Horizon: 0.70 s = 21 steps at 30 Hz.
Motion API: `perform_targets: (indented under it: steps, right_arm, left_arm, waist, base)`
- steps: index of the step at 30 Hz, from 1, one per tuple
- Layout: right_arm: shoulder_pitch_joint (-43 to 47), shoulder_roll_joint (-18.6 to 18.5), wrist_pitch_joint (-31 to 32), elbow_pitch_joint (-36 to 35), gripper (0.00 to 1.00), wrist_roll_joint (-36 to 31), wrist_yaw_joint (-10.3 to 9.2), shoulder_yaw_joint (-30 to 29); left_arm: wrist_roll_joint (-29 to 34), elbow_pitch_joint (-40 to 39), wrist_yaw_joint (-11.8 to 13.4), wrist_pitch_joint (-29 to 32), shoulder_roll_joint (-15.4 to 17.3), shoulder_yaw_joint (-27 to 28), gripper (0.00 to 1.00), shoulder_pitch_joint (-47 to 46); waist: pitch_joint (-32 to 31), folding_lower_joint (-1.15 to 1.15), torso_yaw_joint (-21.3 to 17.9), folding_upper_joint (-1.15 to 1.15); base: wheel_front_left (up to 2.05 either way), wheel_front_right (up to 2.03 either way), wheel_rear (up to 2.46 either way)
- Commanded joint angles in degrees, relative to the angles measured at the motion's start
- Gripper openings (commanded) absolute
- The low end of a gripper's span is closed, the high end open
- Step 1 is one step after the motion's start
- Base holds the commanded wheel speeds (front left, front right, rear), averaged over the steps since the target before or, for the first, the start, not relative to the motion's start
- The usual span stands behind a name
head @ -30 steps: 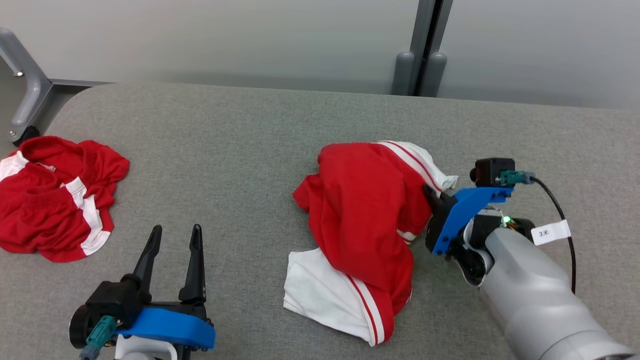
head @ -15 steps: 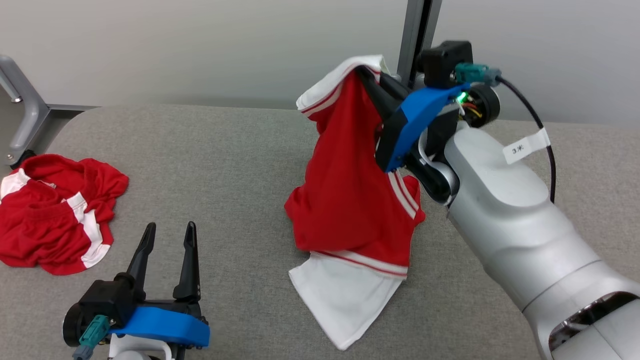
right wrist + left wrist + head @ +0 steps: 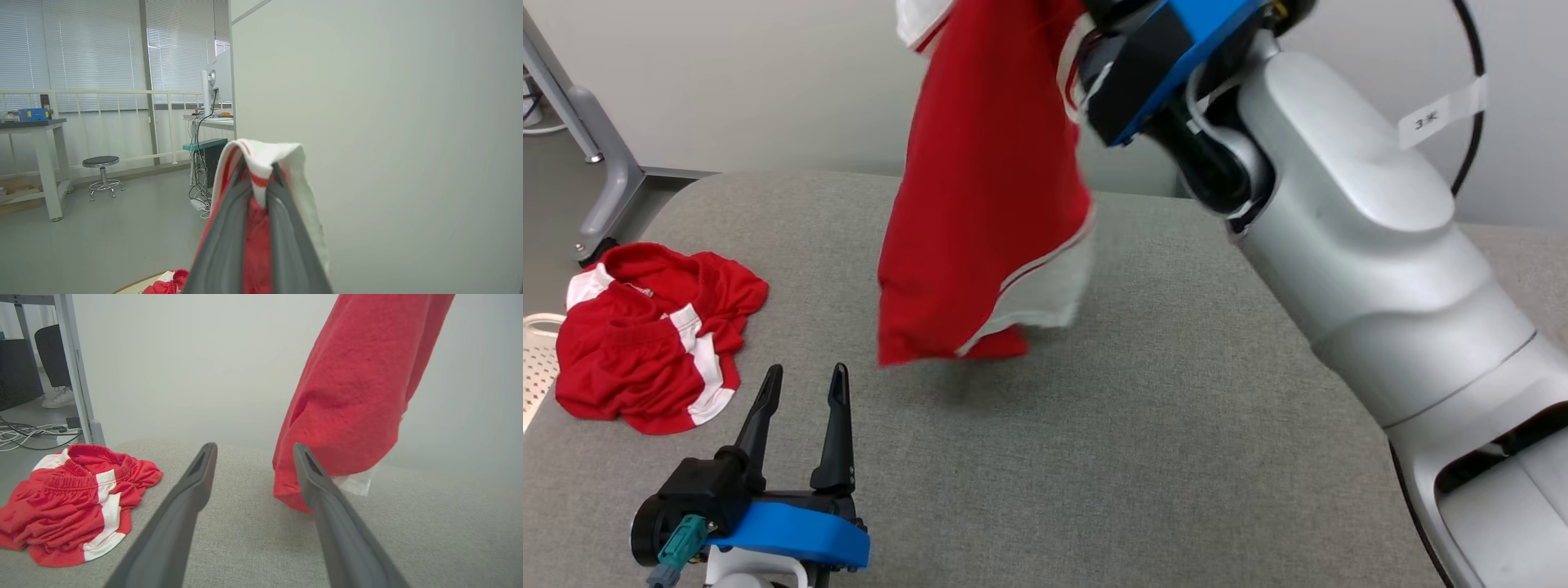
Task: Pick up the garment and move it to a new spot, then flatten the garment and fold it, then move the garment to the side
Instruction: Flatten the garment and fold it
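Ok, status: R fingers (image 3: 286, 232) are clamped shut on the garment (image 3: 980, 188), pinching a white-trimmed edge w/ red fabric bunched between them. R arm is up high, so the garment hangs free over the desk (image 3: 1135, 425); bottom hem is just clear of the top or barely brushing it, can't tell which. L fingers (image 3: 836, 425) are spread wide, empty, low at the near-left of the desk, pointing toward the hanging hem. Handling est.: light knit jersey, red w/ white panels + stripes, fully limp, zero stiffness. It'll prob swing and twist under a single-point hold and crumple on set-down. Not fragile, not slippery; a pinch on a seam or hem should hold. Best 2nd grab imo = a lower corner, or the far end of the same edge, so both arms can tension it flat before laying it down. Surface: grey woven fabric top, some friction, so dragging cloth to smooth it prob works but may bunch it. Red-and-white shorts (image 3: 654, 343) lie crumpled at the far-left edge, well apart from the hanging piece; keep clear. Room: plain pale wall (image 3: 768, 82) right behind the desk, grey metal frame leg (image 3: 605, 163) at left. R wrist view has window blinds and a stool (image 3: 102, 163) on an open floor.
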Motion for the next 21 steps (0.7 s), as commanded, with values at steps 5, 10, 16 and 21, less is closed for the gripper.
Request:
perform_targets:
  steps: [5,10,16,21]
  right_arm:
    - [3.56,-0.32,0.42,8.96,0.0,1.11,0.01,-3.88]
    - [8.35,-0.25,-1.58,20.77,0.0,-1.09,0.02,-7.48]
    - [12.04,-0.32,-5.8,29.44,0.0,-4.14,0.02,-10.55]
    - [13.55,-0.3,-7.1,27.15,0.0,-6.73,0.02,-9.81]
  left_arm:
    - [-0.34,-0.15,-0.11,-0.27,0.22,0.29,1.0,0.47]
    - [-0.72,-0.59,0.09,-0.3,0.31,0.9,1.0,1.38]
    - [-0.85,-0.95,0.31,-0.33,0.28,1.36,1.0,2.28]
    - [-0.61,-1.07,0.77,-0.34,0.08,1.53,1.0,3.17]
  waist:
    - [-0.05,0.0,-0.54,0.0]
    - [-0.05,0.0,-2.1,0.0]
    - [-0.45,0.0,-4.53,0.0]
    - [-1.38,0.0,-6.67,0.0]
  base:
    - [0.0,0.0,0.0]
    - [0.0,0.0,0.0]
    - [0.0,0.0,0.0]
    - [0.0,0.0,0.0]
